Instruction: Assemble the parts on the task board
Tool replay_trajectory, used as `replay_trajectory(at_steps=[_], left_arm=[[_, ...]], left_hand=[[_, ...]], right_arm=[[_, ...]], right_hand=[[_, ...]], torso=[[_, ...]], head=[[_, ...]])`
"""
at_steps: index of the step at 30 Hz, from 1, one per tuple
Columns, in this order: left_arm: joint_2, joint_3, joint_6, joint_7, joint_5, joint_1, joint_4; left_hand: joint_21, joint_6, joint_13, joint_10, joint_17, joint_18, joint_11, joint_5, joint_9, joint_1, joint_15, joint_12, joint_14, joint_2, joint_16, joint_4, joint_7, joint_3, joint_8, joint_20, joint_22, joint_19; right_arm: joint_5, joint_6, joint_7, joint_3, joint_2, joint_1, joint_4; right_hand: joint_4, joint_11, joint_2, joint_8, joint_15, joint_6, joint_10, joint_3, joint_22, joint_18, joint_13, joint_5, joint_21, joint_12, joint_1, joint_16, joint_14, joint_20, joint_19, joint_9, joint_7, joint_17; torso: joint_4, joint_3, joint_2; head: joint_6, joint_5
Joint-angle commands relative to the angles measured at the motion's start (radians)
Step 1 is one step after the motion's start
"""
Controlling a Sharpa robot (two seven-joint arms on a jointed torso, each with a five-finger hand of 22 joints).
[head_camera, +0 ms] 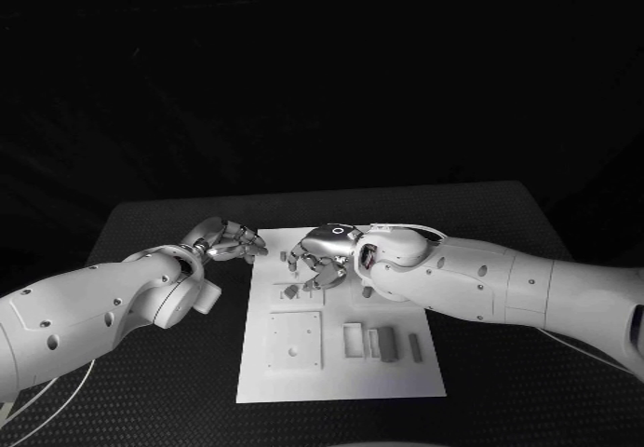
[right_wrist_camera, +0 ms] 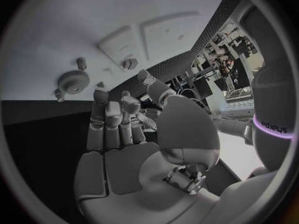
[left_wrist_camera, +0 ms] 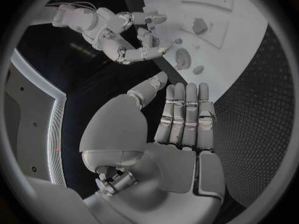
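The white task board [head_camera: 336,368] lies in the middle of the black table. My right hand [head_camera: 322,255] hovers over the board's far end with its fingers spread downward and nothing in them. In the right wrist view, beyond the fingers [right_wrist_camera: 102,117], a round gear [right_wrist_camera: 74,81], a small peg [right_wrist_camera: 81,62] and a hex-shaped part [right_wrist_camera: 129,63] sit on the board. My left hand [head_camera: 228,239] is by the board's far left corner, off its edge. Its fingers [left_wrist_camera: 187,112] are straight and hold nothing. The gear [left_wrist_camera: 182,58] lies ahead of them.
A square raised plate [head_camera: 295,339] and several upright slotted blocks [head_camera: 382,343] occupy the board's near half. Small parts [head_camera: 288,291] stand just below my right hand. Black textured table [head_camera: 161,372] surrounds the board on all sides.
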Motion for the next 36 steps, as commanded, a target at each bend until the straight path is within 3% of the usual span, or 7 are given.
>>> replay_trajectory(at_steps=[1,11,18,24,28,36], left_arm=[[0.001,0.001,-0.042,0.055,0.079,0.001,0.001],[-0.001,0.001,-0.056,0.072,0.103,0.001,0.004],[-0.005,0.001,-0.065,0.079,0.122,0.002,0.008],[-0.005,0.001,-0.063,0.074,0.124,0.006,0.007],[-0.004,0.001,-0.063,0.073,0.126,0.007,0.006],[-0.001,0.001,-0.062,0.072,0.130,0.009,0.007]], left_hand=[[-0.007,-0.008,-0.002,0.005,-0.001,-0.009,0.003,0.007,-0.002,-0.007,0.004,-0.005,0.003,0.002,-0.006,0.001,0.003,-0.005,-0.003,0.003,-0.002,0.001],[-0.009,-0.008,-0.005,0.007,-0.002,-0.008,0.003,0.013,-0.003,-0.006,0.004,-0.008,0.004,0.004,-0.009,0.001,0.003,-0.004,-0.002,0.004,-0.004,0.002],[-0.011,-0.009,-0.007,0.007,-0.003,-0.008,0.003,0.015,-0.005,-0.007,0.005,-0.011,0.005,0.006,-0.011,0.001,0.003,-0.003,-0.002,0.004,-0.004,0.002],[-0.013,-0.011,-0.009,0.007,-0.003,-0.008,0.004,0.016,-0.006,-0.009,0.006,-0.013,0.004,0.007,-0.014,0.001,0.004,-0.003,-0.002,0.005,-0.006,0.001],[-0.014,-0.012,-0.010,0.007,-0.003,-0.008,0.004,0.016,-0.007,-0.009,0.006,-0.014,0.004,0.007,-0.015,0.002,0.005,-0.004,-0.003,0.006,-0.006,0.001],[-0.015,-0.014,-0.012,0.007,-0.004,-0.008,0.005,0.016,-0.008,-0.012,0.007,-0.017,0.004,0.008,-0.017,0.002,0.006,-0.004,-0.003,0.007,-0.007,0.001]], right_arm=[[-0.068,0.030,0.013,-0.003,0.011,-0.007,-0.017],[-0.086,0.009,-0.009,-0.007,0.051,-0.016,-0.072],[-0.086,0.026,-0.004,-0.012,0.073,-0.022,-0.095],[-0.082,0.044,0.000,-0.015,0.079,-0.024,-0.099],[-0.081,0.041,0.000,-0.015,0.084,-0.025,-0.107],[-0.077,0.061,0.004,-0.016,0.093,-0.025,-0.125]], right_hand=[[0.000,-0.009,0.001,-0.005,-0.005,-0.010,-0.001,-0.008,0.017,-0.001,0.000,0.002,-0.005,-0.002,0.008,0.001,-0.001,-0.001,-0.006,-0.002,0.001,0.001],[0.001,-0.010,0.006,-0.011,-0.007,-0.022,0.002,-0.013,0.017,-0.001,0.001,0.002,-0.001,0.002,0.007,0.006,0.002,-0.002,-0.001,-0.006,0.000,0.003],[0.001,-0.010,0.008,-0.015,-0.007,-0.031,0.002,-0.014,0.017,-0.001,0.002,0.002,0.000,0.003,0.006,0.008,0.002,-0.003,0.001,-0.009,0.000,0.004],[0.001,-0.010,0.008,-0.015,-0.007,-0.031,0.002,-0.014,0.017,-0.001,0.002,0.002,0.000,0.003,0.006,0.008,0.002,-0.003,0.001,-0.009,0.000,0.004],[0.004,-0.012,0.023,-0.015,-0.007,-0.031,0.002,-0.012,0.017,-0.001,0.003,0.002,0.000,0.004,0.003,0.008,0.002,-0.002,0.002,-0.010,-0.002,0.004],[0.002,-0.017,0.064,-0.007,-0.012,-0.021,0.001,-0.009,0.017,-0.001,0.006,0.002,0.002,0.007,-0.005,0.012,0.001,-0.003,0.001,-0.009,-0.008,0.006]], torso=[[0.0016,-0.0010,0.000],[0.0067,-0.0039,0.001],[0.0104,-0.0048,0.002],[0.0090,-0.0054,0.003],[0.0095,-0.0070,0.004],[0.0094,-0.0061,0.002]], head=[[0.000,0.006],[0.000,0.007],[-0.002,0.008],[-0.007,0.012],[-0.006,0.011],[-0.011,0.014]])
